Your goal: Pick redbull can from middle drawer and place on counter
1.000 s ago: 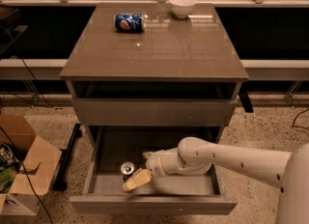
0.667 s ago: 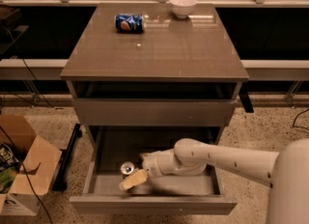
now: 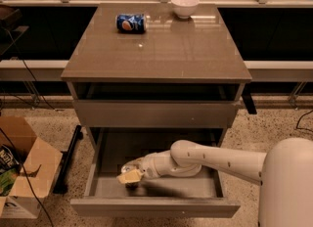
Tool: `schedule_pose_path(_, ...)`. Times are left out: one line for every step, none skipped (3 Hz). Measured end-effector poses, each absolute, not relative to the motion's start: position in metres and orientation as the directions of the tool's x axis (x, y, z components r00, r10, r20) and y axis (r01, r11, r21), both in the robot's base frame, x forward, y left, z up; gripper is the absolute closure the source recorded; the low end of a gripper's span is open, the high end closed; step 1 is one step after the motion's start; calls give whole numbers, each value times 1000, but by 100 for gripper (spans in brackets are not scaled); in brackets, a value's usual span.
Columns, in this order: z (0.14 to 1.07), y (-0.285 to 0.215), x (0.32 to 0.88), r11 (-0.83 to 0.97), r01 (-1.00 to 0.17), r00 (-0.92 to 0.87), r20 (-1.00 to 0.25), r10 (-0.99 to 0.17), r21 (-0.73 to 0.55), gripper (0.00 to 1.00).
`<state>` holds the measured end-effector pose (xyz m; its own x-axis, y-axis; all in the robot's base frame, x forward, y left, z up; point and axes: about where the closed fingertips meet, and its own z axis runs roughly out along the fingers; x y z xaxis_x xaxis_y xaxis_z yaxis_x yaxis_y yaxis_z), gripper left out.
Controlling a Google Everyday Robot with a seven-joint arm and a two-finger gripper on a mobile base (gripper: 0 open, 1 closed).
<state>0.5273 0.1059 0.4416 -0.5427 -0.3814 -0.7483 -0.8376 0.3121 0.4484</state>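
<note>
The middle drawer [image 3: 105, 157] is pulled open below the counter [image 3: 161, 50]. My gripper [image 3: 129, 175] is down inside the drawer at its front left, reaching in from the right on the white arm [image 3: 215, 160]. The redbull can [image 3: 128, 167] shows only as a small silvery glint right behind the gripper, which covers most of it. The gripper is at the can and touches or nearly touches it.
A blue Pepsi can [image 3: 130, 23] lies on its side at the counter's back left. A white bowl [image 3: 185, 5] stands at the back centre. A cardboard box [image 3: 24, 167] sits on the floor to the left of the cabinet. The upper drawer [image 3: 156, 113] is closed.
My gripper has slid a little to the left inside the drawer, onto the can, which stood clear to its left before and is now mostly covered.
</note>
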Motion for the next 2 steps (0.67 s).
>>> schedule_pose_path(461,88,518,348,-834,-544,-746,-384,429,81)
schedule_pose_path(512,57,516,365,-847,-517,-757,-399,386,100)
